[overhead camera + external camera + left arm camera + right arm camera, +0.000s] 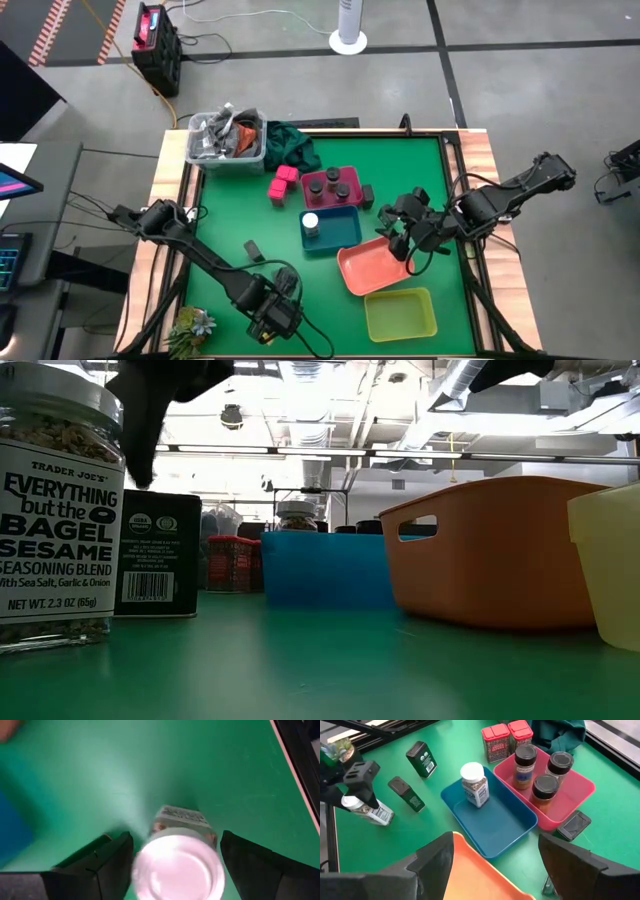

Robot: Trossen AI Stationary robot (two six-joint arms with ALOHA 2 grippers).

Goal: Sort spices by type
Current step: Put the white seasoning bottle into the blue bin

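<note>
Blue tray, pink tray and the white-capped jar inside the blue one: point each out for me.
Blue tray (507, 827), right wrist view, bare floor.
Pink tray (580, 785), right wrist view, rim.
White-capped jar (472, 771), right wrist view, cap top.

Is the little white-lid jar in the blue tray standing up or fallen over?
Standing up. In the right wrist view the white-capped jar sits upright on the floor of the blue tray, cap on top.
</note>
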